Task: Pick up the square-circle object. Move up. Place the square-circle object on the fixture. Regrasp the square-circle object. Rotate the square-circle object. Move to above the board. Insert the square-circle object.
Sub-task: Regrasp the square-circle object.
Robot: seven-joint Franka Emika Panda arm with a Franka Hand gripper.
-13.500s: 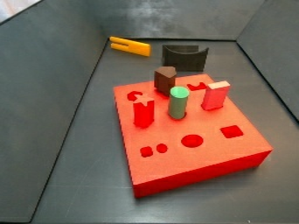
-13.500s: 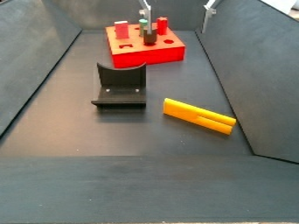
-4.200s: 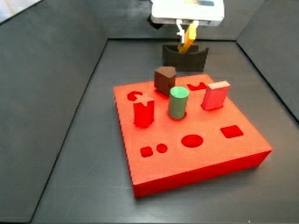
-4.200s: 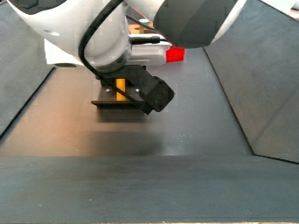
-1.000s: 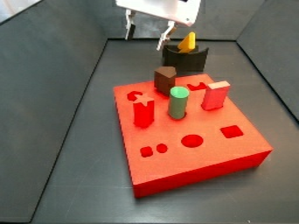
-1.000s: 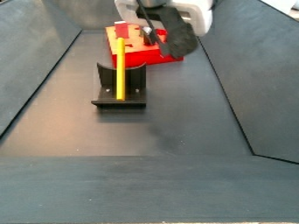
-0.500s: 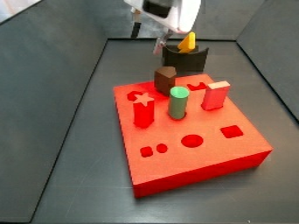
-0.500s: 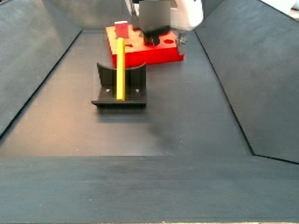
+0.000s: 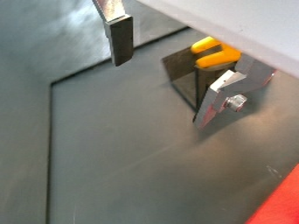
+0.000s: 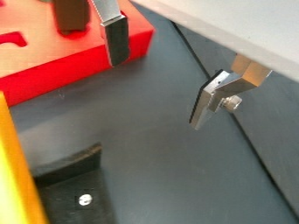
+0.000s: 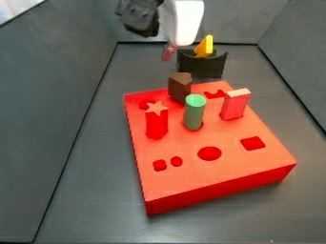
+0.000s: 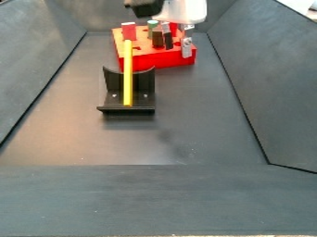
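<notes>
Your gripper point(image 9: 170, 74) hangs above the floor with its two silver fingers point(image 10: 114, 39) spread wide and nothing between them. In both wrist views the gap between the plates is bare, with dark floor behind it. In a side view the gripper point(image 12: 173, 32) sits high near the far end of the enclosure, beside the board point(image 12: 154, 48).

The yellow bar point(image 12: 126, 74) rests at a slant in the fixture point(image 12: 128, 93), leaning against its back wall, well apart from the gripper. In a side view only the top of the yellow bar point(image 11: 205, 45) shows above the fixture point(image 11: 204, 65), just behind the board point(image 11: 204, 143). In a wrist view the rounded orange end of the bar point(image 9: 214, 54) pokes out over the fixture point(image 9: 184, 72).

The board is a thick red slab on the dark floor. On its top you can see a green cylinder point(image 11: 193, 111), a dark brown peg point(image 11: 181, 86), a red block point(image 11: 234, 103) and a red star-topped peg point(image 11: 155, 118), along with round and square holes near its front edge. In a wrist view a corner of the board point(image 10: 70, 52) lies behind one finger.

No brand, label or writing can be read on anything in view.
</notes>
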